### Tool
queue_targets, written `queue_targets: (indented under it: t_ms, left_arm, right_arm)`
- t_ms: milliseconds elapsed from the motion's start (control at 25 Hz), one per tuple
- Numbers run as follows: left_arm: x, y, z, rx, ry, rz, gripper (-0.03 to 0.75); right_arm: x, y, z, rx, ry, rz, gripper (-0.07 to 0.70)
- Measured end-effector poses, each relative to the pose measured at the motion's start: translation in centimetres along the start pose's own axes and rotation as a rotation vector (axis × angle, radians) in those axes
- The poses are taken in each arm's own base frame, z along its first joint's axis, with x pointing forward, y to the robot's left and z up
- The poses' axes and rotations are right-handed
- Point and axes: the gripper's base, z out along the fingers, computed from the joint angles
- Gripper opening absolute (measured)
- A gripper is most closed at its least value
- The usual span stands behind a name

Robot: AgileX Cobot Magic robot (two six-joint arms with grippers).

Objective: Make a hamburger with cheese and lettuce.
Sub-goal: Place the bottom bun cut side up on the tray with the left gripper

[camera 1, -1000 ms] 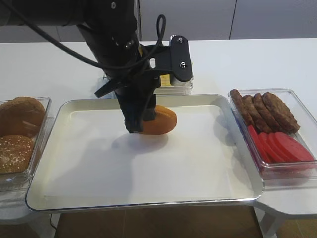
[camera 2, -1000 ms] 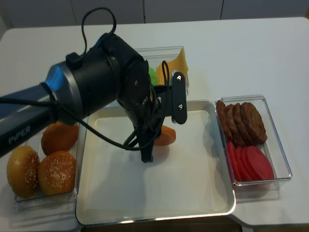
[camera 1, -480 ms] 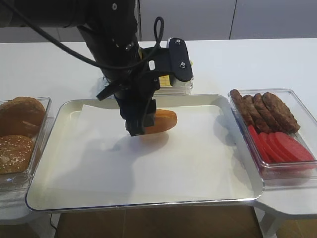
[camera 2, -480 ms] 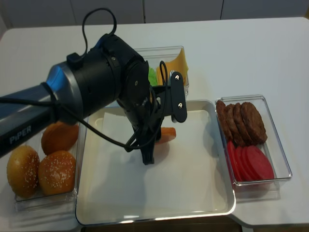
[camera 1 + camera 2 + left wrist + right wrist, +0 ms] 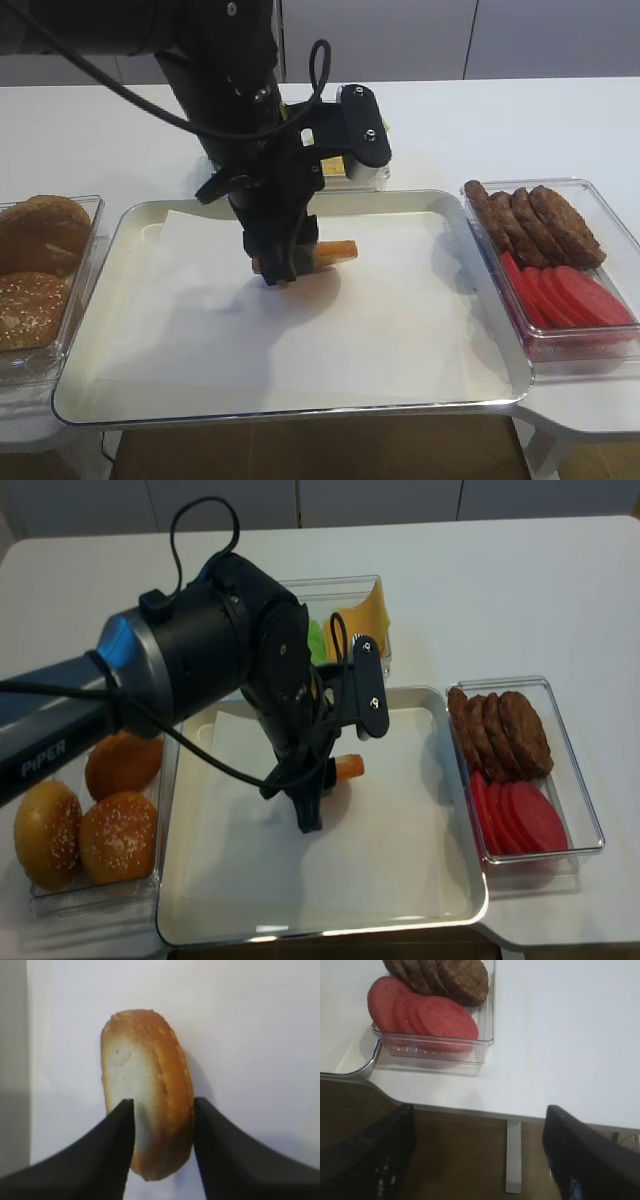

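My left gripper [image 5: 283,268] is opening around the hamburger's bun half [image 5: 330,254], golden crust with a pale cut face, between the fingers across its thickness in the left wrist view [image 5: 146,1085]. It hangs low over the white paper in the metal tray [image 5: 300,405]; I cannot tell if it touches. In the realsense view the bun half [image 5: 348,768] sticks out right of the gripper [image 5: 312,805]. The cheese [image 5: 368,615] and the lettuce [image 5: 316,638] lie in a clear box behind the arm. My right gripper [image 5: 477,1160] is open and empty past the table's front right edge.
A clear box of whole seeded buns [image 5: 80,820] stands left of the tray. A clear box at the right holds dark patties [image 5: 540,220] and red tomato slices [image 5: 570,295], also in the right wrist view [image 5: 425,1015].
My left gripper has turned and moved slightly forward and lower over the tray. The bun half now lies flatter, showing its thin edge instead of its domed crust.
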Motion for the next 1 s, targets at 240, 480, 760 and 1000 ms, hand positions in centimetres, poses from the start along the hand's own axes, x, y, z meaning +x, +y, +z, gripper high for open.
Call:
queue_targets:
  t_ms: [240, 480, 760, 1000]
  left_arm:
    - [-0.13, -0.45, -0.01, 0.05, -0.013, -0.03, 0.298]
    - [-0.36, -0.89, -0.05, 0.099, -0.036, -0.066, 0.328]
    - [-0.2, -0.81, -0.04, 0.092, -0.01, -0.26, 0.353]
    - [0.13, -0.61, -0.84, 0.084, 0.07, -0.463, 0.354]
  right_arm:
    - [0.0, 0.0, 0.0, 0.0, 0.0, 0.0, 0.619]
    - [0.0, 0.0, 0.0, 0.0, 0.0, 0.0, 0.619]
    - [0.0, 0.0, 0.0, 0.0, 0.0, 0.0, 0.619]
    - [0.0, 0.0, 0.0, 0.0, 0.0, 0.0, 0.619]
